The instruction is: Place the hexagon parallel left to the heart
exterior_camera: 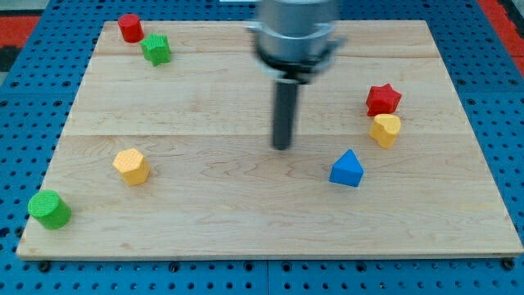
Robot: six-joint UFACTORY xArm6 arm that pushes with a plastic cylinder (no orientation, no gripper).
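The yellow hexagon lies at the view's left on the wooden board. The yellow heart lies at the view's right, touching the red star just above it. My tip moves low over the board near the middle, far to the right of the hexagon and well left of the heart, touching no block. The blue triangle lies to the lower right of my tip.
A red cylinder and a green star sit at the view's top left. A green cylinder sits at the bottom left corner. A blue pegboard surrounds the board.
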